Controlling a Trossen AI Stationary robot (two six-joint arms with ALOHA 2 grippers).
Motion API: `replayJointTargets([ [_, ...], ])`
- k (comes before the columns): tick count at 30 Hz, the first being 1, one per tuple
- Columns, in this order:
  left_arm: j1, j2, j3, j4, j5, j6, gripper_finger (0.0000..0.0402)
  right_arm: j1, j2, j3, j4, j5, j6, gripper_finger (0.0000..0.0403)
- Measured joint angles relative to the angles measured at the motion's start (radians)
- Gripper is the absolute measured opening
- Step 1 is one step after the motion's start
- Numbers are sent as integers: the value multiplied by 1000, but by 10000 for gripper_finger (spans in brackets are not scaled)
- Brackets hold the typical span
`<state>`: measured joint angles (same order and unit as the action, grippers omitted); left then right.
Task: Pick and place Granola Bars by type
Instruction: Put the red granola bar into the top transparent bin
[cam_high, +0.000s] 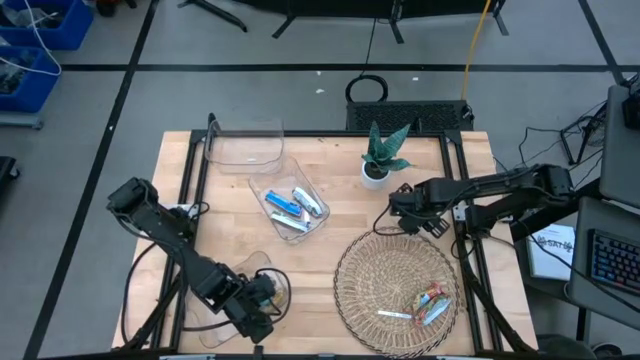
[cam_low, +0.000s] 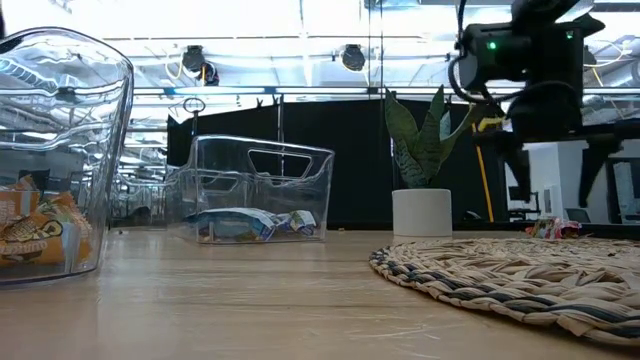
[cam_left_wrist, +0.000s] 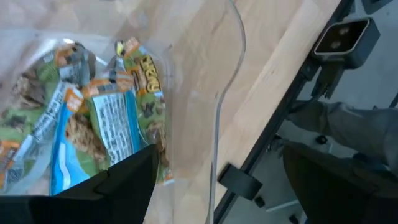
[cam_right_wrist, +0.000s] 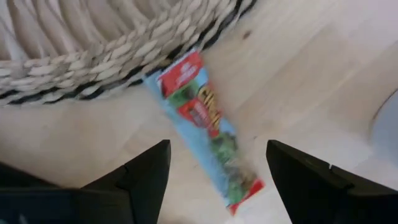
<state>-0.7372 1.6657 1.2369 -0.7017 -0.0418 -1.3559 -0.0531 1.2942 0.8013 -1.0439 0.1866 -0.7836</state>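
My right gripper (cam_right_wrist: 214, 171) hangs spread wide and empty over a blue-and-red granola bar (cam_right_wrist: 205, 127) lying on the wood just outside the woven basket (cam_right_wrist: 74, 50), its long axis running away from the basket's rim, between the fingers. My left gripper (cam_left_wrist: 214, 186), also wide and empty, waits over a clear bin (cam_left_wrist: 217, 106) to the left of the basket.

Bare wood strip between clear bin (cam_high: 291, 207) and woven mat (cam_high: 396, 290): passable. Potted plant (cam_high: 379, 158) blocks far side; empty tub (cam_high: 243, 142) stands far-left.
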Motion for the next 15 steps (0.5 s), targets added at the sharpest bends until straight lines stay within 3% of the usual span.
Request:
replayJointTargets([
  [15, 24, 0, 0, 47, 49, 12, 344, -160, 1, -118, 185, 24, -200, 252],
])
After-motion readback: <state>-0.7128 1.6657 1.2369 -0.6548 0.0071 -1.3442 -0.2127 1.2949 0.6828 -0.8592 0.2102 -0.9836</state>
